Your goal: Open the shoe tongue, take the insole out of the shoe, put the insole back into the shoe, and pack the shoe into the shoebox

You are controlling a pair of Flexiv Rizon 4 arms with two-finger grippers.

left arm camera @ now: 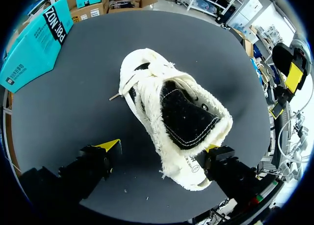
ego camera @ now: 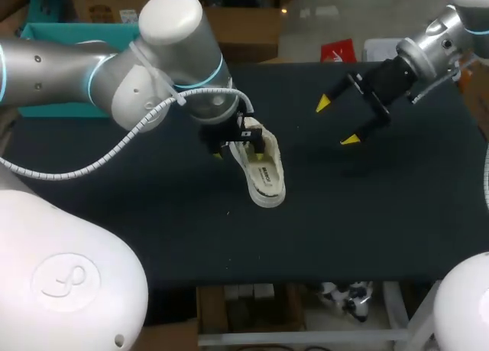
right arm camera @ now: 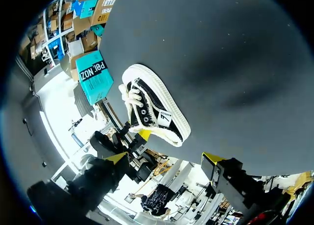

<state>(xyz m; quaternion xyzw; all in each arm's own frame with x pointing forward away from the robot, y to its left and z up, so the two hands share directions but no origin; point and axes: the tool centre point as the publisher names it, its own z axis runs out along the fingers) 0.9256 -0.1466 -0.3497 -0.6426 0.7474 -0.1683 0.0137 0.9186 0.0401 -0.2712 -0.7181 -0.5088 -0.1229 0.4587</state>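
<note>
Cream shoe (ego camera: 263, 171) lies on the desk (ego camera: 382, 213), well inside its edges; our left pincer (left arm camera: 161, 146) straddles it wide; our right pincer (ego camera: 337, 121), also wide, hangs well apart.

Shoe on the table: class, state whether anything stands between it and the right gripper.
Nothing visible does. Only bare table lies between the open right gripper and the shoe; the left gripper is at the shoe's other side.

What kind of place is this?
Probably a robotics test bench, not a shoe shop: the left arm and right arm hang over a black table with one shoe, a teal shoebox at its far edge.
</note>
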